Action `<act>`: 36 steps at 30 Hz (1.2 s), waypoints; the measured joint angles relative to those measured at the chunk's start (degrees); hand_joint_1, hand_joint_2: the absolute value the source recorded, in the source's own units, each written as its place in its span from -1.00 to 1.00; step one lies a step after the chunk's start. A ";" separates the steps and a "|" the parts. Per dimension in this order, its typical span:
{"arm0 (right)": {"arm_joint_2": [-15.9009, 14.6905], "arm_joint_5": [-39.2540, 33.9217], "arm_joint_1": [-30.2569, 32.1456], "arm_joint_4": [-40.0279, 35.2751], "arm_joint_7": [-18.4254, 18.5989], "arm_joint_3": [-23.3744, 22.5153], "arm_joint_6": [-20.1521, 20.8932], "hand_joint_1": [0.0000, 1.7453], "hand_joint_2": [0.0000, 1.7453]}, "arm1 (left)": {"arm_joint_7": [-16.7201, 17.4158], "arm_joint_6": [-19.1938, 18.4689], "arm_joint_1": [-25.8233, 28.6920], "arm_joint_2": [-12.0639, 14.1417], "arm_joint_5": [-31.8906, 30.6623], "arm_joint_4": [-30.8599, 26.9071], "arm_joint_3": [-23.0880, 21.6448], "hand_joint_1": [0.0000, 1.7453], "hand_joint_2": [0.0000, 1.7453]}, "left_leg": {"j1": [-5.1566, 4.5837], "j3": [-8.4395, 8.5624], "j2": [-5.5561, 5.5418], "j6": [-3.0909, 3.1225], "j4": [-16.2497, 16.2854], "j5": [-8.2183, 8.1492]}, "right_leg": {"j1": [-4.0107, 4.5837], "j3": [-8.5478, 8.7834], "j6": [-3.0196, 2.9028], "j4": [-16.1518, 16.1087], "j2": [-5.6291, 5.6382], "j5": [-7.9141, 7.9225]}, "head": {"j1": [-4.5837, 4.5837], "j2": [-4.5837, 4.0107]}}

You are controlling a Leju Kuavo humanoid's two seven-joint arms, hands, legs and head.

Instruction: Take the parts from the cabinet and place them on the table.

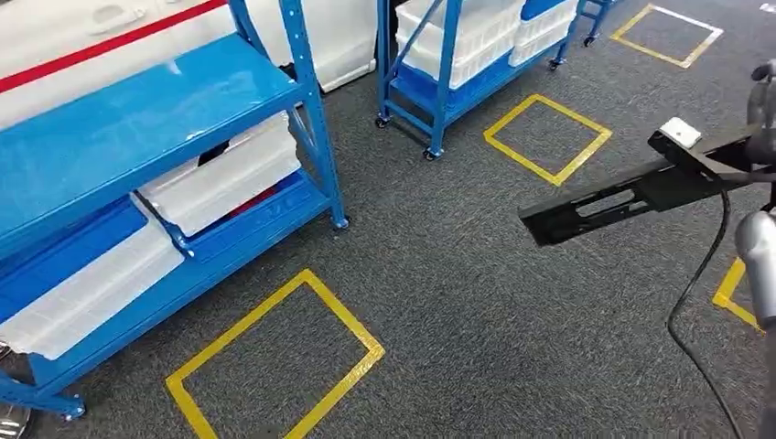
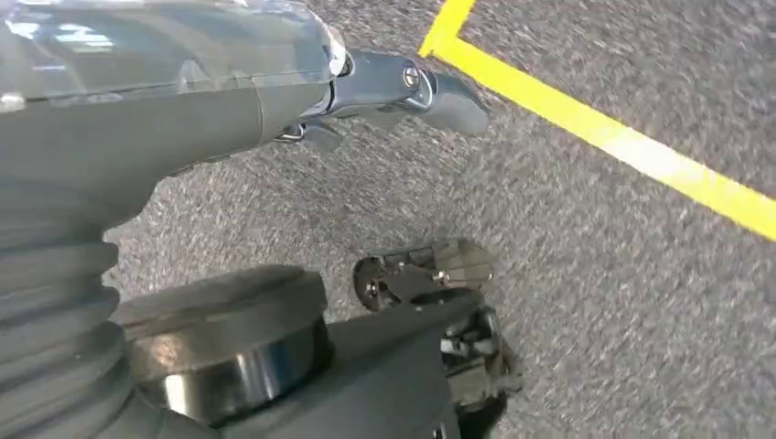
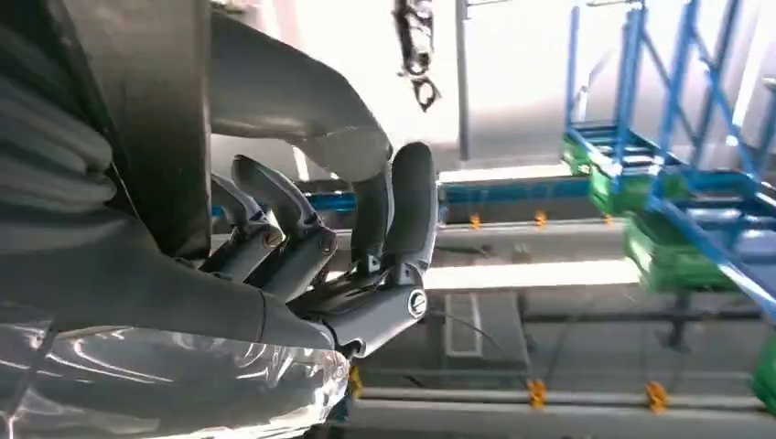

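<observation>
A long flat black part (image 1: 631, 197) with slots and a white label (image 1: 682, 133) hangs above the carpet at the right of the head view. My right hand (image 1: 762, 96) grips its far end at the picture's right edge. In the right wrist view the right hand (image 3: 320, 247) has its fingers and thick thumb curled around the dark part (image 3: 137, 110). My left hand (image 2: 403, 183) hangs over the grey carpet with nothing in it, its thumb (image 2: 430, 87) stretched out and apart from the fingertips (image 2: 448, 265). The blue cabinet (image 1: 137, 119) stands at the left.
White bins (image 1: 220, 178) lie on the blue cabinet's lower shelves. A second blue rack on wheels (image 1: 458, 64) with white bins stands further back. Yellow tape squares (image 1: 274, 366) mark the grey carpet. A black cable (image 1: 700, 293) hangs by my right arm.
</observation>
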 joint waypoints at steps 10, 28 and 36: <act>1.07 3.17 -4.37 5.88 5.01 3.04 3.28 1.00 1.00 | 0.39 -0.48 0.20 0.26 0.13 0.02 0.00 -1.00 1.00 | 0.73 -1.19 -12.33 0.70 1.61 0.97 | -0.21 -0.40 -0.45 0.21 7.25 0.57 | 0.00 0.00; 1.16 3.69 -11.20 13.26 6.44 6.40 6.91 1.00 1.00 | 3.45 -0.85 0.45 2.36 -0.77 0.07 -1.22 -1.00 1.00 | -0.15 -0.40 -1.26 1.05 -0.23 0.79 | 0.52 0.09 0.76 0.00 -1.29 -0.44 | -0.07 0.00; 3.04 3.91 -13.24 15.93 7.82 8.61 8.35 1.00 1.00 | 3.50 -1.84 0.94 2.54 0.00 0.07 -1.49 -1.00 1.00 | 0.73 -8.46 -7.34 -0.42 18.57 -8.16 | 0.39 -0.10 -1.09 -0.27 4.20 0.26 | -0.07 -0.02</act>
